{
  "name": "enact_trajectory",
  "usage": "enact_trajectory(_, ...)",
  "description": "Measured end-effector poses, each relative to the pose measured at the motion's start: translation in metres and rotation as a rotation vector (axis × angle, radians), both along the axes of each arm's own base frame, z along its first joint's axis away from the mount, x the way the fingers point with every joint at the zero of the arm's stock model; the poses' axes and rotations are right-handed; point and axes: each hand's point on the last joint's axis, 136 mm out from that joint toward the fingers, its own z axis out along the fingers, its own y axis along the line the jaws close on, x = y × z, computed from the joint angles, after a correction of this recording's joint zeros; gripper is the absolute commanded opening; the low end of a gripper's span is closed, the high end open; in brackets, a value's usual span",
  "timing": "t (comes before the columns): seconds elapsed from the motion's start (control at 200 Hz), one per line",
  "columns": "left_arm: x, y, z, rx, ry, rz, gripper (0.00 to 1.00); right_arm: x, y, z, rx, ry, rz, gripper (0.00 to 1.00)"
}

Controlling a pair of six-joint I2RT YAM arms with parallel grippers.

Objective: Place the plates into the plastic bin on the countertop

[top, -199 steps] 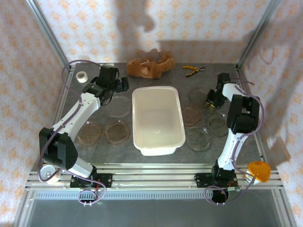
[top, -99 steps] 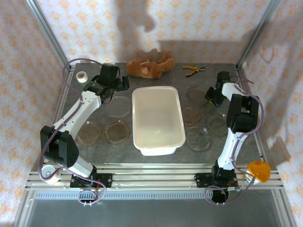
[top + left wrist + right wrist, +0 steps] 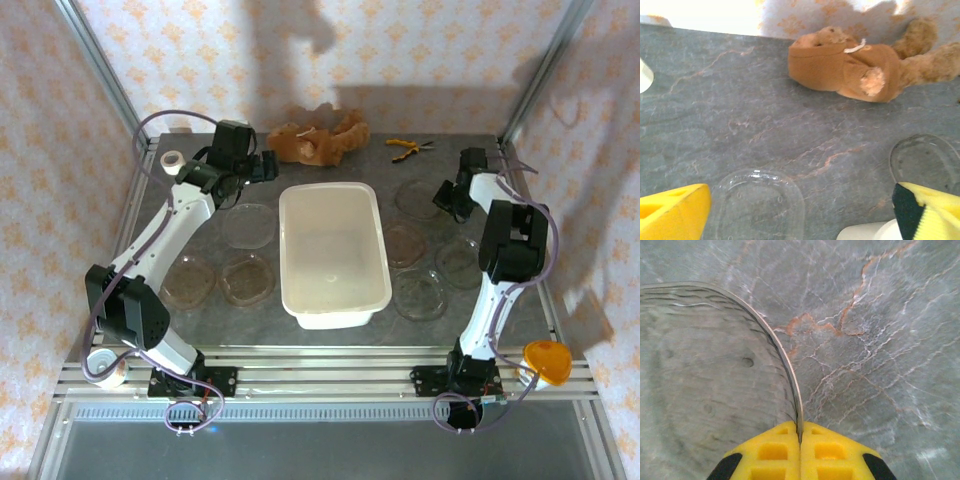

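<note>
Though clear enough that the dark grey stone-look counter [image 3: 880, 340] shows through, the thin round rippled plastic plate [image 3: 715, 380], right of the white translucent rectangular plastic bin [image 3: 335, 318], is pinched at its rim by the right tool [image 3: 800, 432], whose yellow fingers are pressed together; the left tool [image 3: 800, 212] is spread wide, empty.

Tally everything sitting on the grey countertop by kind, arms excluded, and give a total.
Clear plates: 7
White plastic bin: 1
Brown plush toy: 1
Yellow-handled pliers: 1
White tape roll: 1
Total: 11
</note>
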Motion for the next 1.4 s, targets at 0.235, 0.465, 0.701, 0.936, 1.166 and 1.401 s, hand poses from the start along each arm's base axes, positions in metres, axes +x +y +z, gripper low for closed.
enact_trajectory(0.235,0.009,-0.037,0.039,-0.039,-0.036,-0.087,0.87,0.001,-0.004,0.102,-0.079,-0.22,0.024,0.0)
enact_trajectory(0.465,0.007,-0.111,0.076,-0.123,-0.068,-0.281,0.86,-0.011,0.026,0.204,-0.15,-0.455,0.142,0.0)
enact_trajectory(0.701,-0.007,-0.178,0.092,-0.192,-0.048,-0.495,0.84,-0.035,0.076,0.263,-0.153,-0.606,0.313,0.0)
enact_trajectory(0.936,-0.034,-0.211,0.09,-0.204,0.005,-0.616,0.82,-0.064,0.112,0.298,-0.129,-0.696,0.427,0.0)
enact_trajectory(1.166,-0.035,-0.22,0.073,-0.233,0.061,-0.595,0.8,-0.081,0.132,0.308,-0.095,-0.727,0.487,0.0)
enact_trajectory(1.401,-0.03,-0.223,0.062,-0.255,0.092,-0.565,0.69,-0.09,0.14,0.303,-0.062,-0.721,0.525,0.0)
